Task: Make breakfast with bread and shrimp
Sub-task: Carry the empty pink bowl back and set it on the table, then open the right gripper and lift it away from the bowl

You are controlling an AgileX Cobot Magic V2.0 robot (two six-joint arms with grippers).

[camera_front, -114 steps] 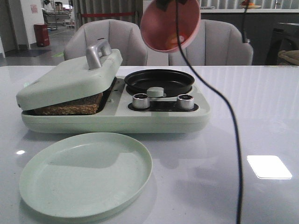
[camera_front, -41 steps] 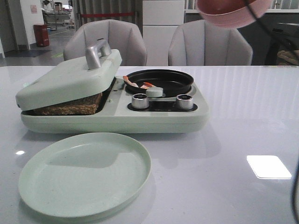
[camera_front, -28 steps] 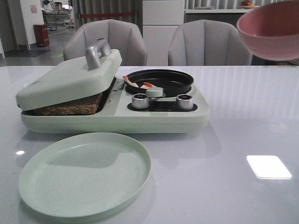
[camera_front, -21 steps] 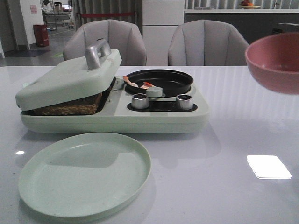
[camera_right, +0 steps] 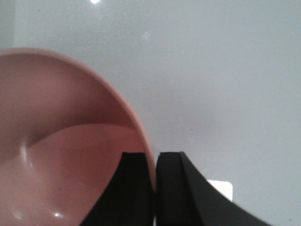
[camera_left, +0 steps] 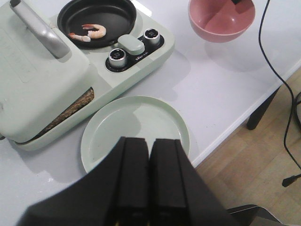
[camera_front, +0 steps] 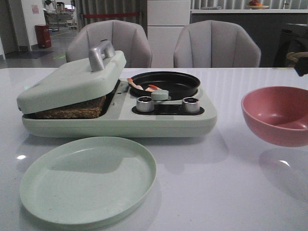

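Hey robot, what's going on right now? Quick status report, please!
Left hand shut, empty. Right hand shut on pink bowl rim. Shrimp in black pan, bread under lid. Nothing blocking.

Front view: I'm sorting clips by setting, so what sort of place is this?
Probably an office or showroom rather than a home kitchen: a glossy white table, two grey padded chairs behind it, and an open hall with a red bin.

Looked like a showroom or office lounge, not a home kitchen — glossy white table (camera_front: 250, 202), two padded grey chairs (camera_front: 216, 43), red bin (camera_front: 43, 35) down an open hall — countertop cooker (camera_front: 120, 115) staged.
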